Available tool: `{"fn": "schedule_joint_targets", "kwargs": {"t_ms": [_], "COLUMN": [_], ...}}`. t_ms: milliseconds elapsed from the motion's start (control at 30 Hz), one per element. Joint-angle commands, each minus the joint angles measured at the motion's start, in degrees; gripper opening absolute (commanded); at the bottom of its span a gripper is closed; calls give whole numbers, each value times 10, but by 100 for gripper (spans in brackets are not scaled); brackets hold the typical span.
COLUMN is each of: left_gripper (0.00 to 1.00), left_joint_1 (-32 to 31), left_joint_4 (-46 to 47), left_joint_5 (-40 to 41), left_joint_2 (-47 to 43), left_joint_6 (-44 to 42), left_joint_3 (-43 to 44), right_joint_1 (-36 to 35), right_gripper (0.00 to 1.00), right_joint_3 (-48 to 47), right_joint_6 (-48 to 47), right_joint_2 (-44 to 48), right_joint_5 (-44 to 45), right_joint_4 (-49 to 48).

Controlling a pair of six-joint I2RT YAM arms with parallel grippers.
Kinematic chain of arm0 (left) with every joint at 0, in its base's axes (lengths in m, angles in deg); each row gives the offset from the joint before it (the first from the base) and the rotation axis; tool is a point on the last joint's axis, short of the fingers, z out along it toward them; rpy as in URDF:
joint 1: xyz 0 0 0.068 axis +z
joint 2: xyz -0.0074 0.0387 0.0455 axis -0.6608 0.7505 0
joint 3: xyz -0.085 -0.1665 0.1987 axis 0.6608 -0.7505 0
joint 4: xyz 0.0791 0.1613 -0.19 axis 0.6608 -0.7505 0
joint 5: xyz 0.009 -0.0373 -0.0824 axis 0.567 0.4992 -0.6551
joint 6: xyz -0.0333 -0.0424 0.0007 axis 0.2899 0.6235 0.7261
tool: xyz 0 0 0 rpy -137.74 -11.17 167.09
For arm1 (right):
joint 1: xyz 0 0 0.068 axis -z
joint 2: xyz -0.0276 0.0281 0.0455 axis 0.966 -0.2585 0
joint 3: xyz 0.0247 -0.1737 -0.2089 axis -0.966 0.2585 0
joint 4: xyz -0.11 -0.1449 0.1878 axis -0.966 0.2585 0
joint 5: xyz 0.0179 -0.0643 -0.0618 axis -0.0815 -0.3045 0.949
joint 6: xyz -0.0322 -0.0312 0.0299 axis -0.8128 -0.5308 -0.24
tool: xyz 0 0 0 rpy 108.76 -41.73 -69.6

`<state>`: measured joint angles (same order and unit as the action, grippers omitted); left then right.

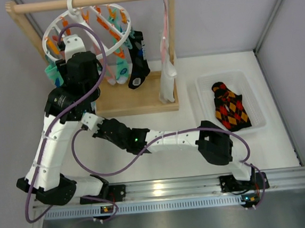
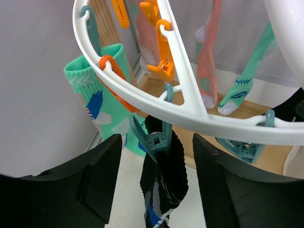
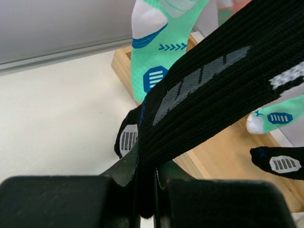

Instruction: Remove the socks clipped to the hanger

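We are clamping our right gripper (image 3: 147, 178) tight on a black ribbed sock (image 3: 204, 90) with grey bars, its taut length slanting up and away from the jaws. Our left gripper (image 2: 156, 164) is standing with jaws parted just below the hanger (image 2: 142, 102), a smooth white plastic ring. Its black fingers (image 2: 95, 180) are flanking, without touching, a teal clip (image 2: 154, 141) and the hanging black sock (image 2: 168, 183) pinched in it, which is pointing straight down beneath the hanger.

I see my right gripper (image 3: 147, 176) pinched on a black sock (image 3: 209, 95) stretching toward two o'clock; a mint-green sock (image 3: 159, 52) hangs at twelve, over a wooden base (image 3: 228, 156).
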<state>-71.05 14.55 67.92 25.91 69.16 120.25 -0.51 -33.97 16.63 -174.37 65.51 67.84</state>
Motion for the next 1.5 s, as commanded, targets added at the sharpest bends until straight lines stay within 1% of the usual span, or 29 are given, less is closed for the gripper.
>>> {"fn": "schedule_joint_targets", "kwargs": {"t_ms": [0,67,233,300,333,400,433,533,600,633,667,700,733,800,833,867,900,933,967,1000,1033,1067,1133,1233,1267,1333,1367,1433,1467], "left_gripper": [62,58,43,35,26,18,11,9,14,16,25,30,35,46,51,56,73,80,87,98,98,98,98,98,98,98,98,98,98], "left_joint_1": [-2,-1,-1,-1,-2,-1,-1,-1,-1,-2,-2,-2,-2,-1,-1,-2,-1,-2,-2,-2,-1,-2,-1,-2,-2,-1,-1,-1,-1], "left_joint_4": [14,17,24,29,29,35,36,37,37,37,36,36,36,36,36,37,37,37,37,37,37,42,45,45,45,44,44,45,46], "left_joint_5": [36,38,55,57,54,50,43,26,-3,-16,-52,-66,-83,-130,-147,-163,-208,-230,-256,-297,-321,-342,-389,-402,-401,-384,-371,-344,-312], "left_joint_2": [13,21,29,29,28,25,25,23,17,7,2,-5,-20,-37,-54,-62,-69,-86,-94,-104,-126,-140,-181,-242,-258,-307,-323,-369,-382], "left_joint_6": [-11,-12,-13,-13,-14,-16,-16,-11,-5,-2,2,10,16,32,37,40,40,39,40,42,44,44,45,48,49,48,49,54,62], "left_joint_3": [27,30,26,24,24,24,25,25,20,15,5,-2,-9,-33,-40,-57,-65,-73,-81,-102,-113,-125,-164,-216,-227,-267,-279,-325,-343], "right_joint_1": [-13,-12,-12,-12,-12,-12,-13,-14,-16,-17,-21,-23,-23,-23,-23,-23,-23,-23,-18,-16,-4,4,23,85,126,172,226,292,363], "right_gripper": [0,0,0,0,0,0,0,0,0,0,0,0,0,0,0,0,0,0,0,0,0,0,0,0,0,0,0,0,0], "right_joint_3": [8,12,26,36,41,59,68,116,180,206,260,283,303,354,366,382,389,397,413,421,434,441,449,442,435,426,419,403,399], "right_joint_6": [4,2,3,5,6,8,9,22,36,44,50,69,82,113,123,144,151,157,170,176,196,215,235,268,277,289,292,291,291], "right_joint_2": [26,30,37,43,45,54,58,90,139,187,214,244,303,363,417,441,463,507,530,552,594,616,677,732,738,742,736,704,692], "right_joint_5": [-24,-26,-33,-34,-34,-32,-32,-27,-18,-15,-15,-15,-16,-21,-21,-11,1,11,31,44,73,85,97,95,99,114,115,79,61], "right_joint_4": [-5,-7,-16,-22,-25,-37,-43,-62,-84,-91,-97,-95,-71,-34,19,47,82,107,163,188,212,259,301,380,395,432,440,454,458]}}
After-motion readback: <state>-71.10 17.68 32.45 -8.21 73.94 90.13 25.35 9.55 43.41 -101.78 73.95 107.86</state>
